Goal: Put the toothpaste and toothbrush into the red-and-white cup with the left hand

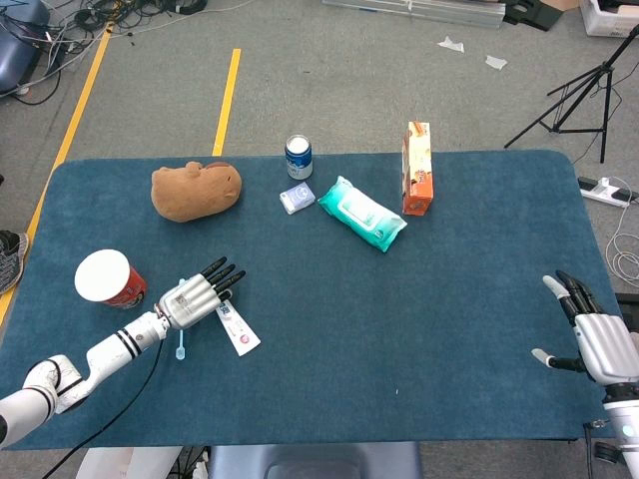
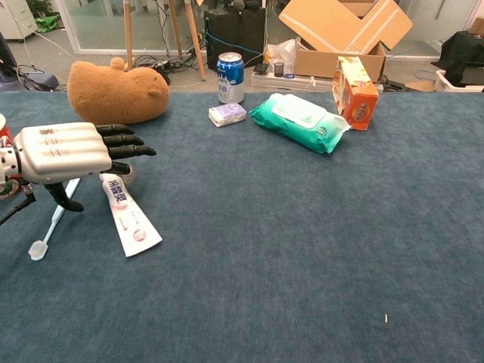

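Note:
A white toothpaste tube (image 1: 238,329) (image 2: 128,215) lies flat on the blue table, cap end toward the far side. A light blue toothbrush (image 1: 181,337) (image 2: 53,221) lies just to its left. My left hand (image 1: 197,296) (image 2: 72,151) hovers over the far ends of both, fingers straight and spread, holding nothing. The red-and-white cup (image 1: 106,278) stands upright to the left of the hand; in the chest view only a sliver shows at the frame's left edge. My right hand (image 1: 591,334) rests open at the table's right edge, far from everything.
A brown plush toy (image 1: 196,191) (image 2: 113,92) lies behind the left hand. To the toy's right stand a blue can (image 1: 299,157), a small pack (image 1: 297,199), a green wipes packet (image 1: 361,214) and an orange carton (image 1: 417,170). The table's front edge (image 1: 329,441) runs near the camera.

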`<state>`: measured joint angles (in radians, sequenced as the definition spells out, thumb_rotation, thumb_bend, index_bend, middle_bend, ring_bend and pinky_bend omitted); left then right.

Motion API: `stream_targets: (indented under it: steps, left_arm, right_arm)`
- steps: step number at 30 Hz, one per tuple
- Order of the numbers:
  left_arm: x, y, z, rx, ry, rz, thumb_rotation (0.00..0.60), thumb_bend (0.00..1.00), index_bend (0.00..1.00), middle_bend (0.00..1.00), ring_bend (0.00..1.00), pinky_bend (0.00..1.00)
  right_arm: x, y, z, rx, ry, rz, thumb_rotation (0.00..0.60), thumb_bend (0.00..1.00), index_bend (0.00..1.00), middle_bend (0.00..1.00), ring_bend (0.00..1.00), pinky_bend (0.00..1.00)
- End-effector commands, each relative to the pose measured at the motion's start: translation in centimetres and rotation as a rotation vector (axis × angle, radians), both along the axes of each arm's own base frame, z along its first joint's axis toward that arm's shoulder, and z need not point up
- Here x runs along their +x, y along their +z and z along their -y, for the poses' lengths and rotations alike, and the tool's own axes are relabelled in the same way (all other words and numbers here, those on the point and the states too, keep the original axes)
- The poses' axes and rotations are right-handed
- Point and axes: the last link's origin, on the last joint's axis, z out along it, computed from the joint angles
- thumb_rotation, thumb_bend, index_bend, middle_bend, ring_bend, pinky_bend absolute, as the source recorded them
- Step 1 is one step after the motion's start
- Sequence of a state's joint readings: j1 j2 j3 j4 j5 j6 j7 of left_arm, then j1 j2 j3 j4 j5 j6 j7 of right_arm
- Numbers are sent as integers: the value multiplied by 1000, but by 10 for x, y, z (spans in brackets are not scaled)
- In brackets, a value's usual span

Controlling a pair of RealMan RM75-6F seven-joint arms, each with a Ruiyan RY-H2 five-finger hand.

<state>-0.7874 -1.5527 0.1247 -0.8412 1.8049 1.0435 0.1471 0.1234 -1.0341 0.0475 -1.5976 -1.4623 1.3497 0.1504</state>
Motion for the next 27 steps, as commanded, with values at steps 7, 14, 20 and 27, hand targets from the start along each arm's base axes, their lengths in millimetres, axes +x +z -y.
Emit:
stream_targets:
  steps: [7, 14, 20, 27]
  left_arm:
    - [-3, -3, -3, 9, 10, -10, 600, 0, 354, 0, 0, 0]
    - [-4, -5, -5, 16, 31, -10, 600, 0, 401, 0, 0, 0]
    - [-5, -5, -4, 28, 83, 0, 600, 0, 478, 0, 0, 0]
    - [-5, -3, -1, 50, 172, -19, 600, 0, 505, 0, 0, 0]
  right_arm:
    - [-1, 0, 0, 0, -2, 0, 600, 0, 0, 0, 0, 354]
    - [-1, 0, 0, -1, -4, 0, 600, 0, 0, 0, 0, 354]
    - [-1, 0, 0, -1, -4, 1, 600, 0, 0, 0, 0, 354]
    - [-1, 0, 0, 1, -3, 0, 600, 0, 0, 0, 0, 354]
